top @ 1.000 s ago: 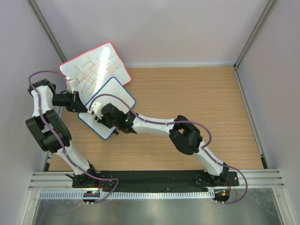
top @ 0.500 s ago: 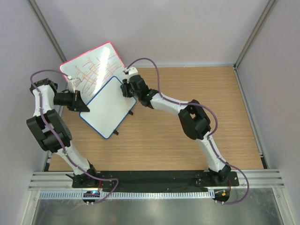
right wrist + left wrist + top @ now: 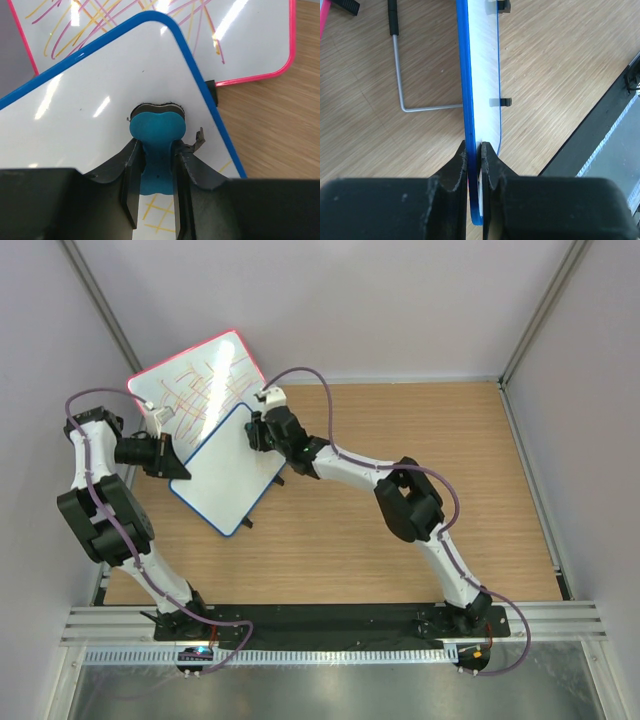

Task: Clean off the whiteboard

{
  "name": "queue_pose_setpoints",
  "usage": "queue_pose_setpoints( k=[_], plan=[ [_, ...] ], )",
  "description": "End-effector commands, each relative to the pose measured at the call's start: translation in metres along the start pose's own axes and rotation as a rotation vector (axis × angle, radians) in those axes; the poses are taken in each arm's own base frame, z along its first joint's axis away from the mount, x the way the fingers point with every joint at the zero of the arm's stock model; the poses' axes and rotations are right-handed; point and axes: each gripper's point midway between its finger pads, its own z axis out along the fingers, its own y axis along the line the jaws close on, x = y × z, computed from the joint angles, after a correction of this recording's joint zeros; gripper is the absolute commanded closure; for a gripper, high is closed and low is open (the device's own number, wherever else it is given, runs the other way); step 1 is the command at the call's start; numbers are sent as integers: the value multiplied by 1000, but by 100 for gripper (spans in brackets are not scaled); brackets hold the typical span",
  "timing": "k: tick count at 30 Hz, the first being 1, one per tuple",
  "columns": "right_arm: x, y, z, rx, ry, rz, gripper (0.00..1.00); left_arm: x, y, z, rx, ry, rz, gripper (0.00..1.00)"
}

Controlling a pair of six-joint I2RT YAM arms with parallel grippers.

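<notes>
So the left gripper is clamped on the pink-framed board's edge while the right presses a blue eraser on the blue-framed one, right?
No. The left gripper is clamped on the edge of the blue-framed whiteboard, the same board the right gripper presses the blue eraser on; the left wrist view shows it.

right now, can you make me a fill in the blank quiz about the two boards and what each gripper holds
1. The left gripper is shut on the edge of the whiteboard, whose frame is ____.
2. The right gripper holds a blue ____ against it.
3. The scribbled board behind it has a ____ frame.
4. The strokes left on the whiteboard near the right gripper are ____.
Missing words: blue; eraser; pink; yellow.
</notes>
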Motion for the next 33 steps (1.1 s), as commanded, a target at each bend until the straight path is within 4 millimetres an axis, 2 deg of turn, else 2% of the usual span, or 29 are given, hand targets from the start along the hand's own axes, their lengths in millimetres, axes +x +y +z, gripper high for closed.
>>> queue_pose_setpoints(
  k=[1,2,4,8,9,11,12,15,19,23,25,29,30,32,33],
  plan=[
    [-10,53,-20,-93,-42,-3,99,-7,-3,-7,-42,21,132,100],
    [-8,58,-22,-96,-38,0,99,-7,-2,-7,-42,21,134,100],
    [-4,49,-21,-65,-40,49,99,-6,-3,-7,-39,22,132,100],
    [13,2,-18,53,-32,138,99,-5,-3,-7,-43,26,135,100],
    [23,-18,-17,94,-16,162,99,-4,-3,-7,-43,26,135,100],
    [33,-38,-17,141,-3,223,99,-5,-3,-8,-45,25,137,100],
    [45,-56,-18,176,16,240,99,-5,-3,-7,-42,25,136,100],
    [66,-76,-19,211,47,289,99,-5,-2,-6,-40,25,134,100],
    [72,-78,-20,213,62,281,99,-4,-1,-5,-36,27,131,100],
    [57,-73,-22,204,43,266,99,-4,0,-6,-38,28,130,100],
    [40,-66,-23,187,20,257,99,-5,0,-6,-39,25,132,99],
    [8,-27,-24,128,-26,184,99,-4,-1,-5,-35,29,131,100],
    [-12,-13,-23,104,-55,173,99,-4,-1,-4,-35,29,133,100],
    [-22,-1,-18,77,-68,151,99,-4,-2,-4,-33,30,133,100],
    [-43,8,-16,55,-100,158,99,-4,-2,-4,-33,30,130,100]
  ],
)
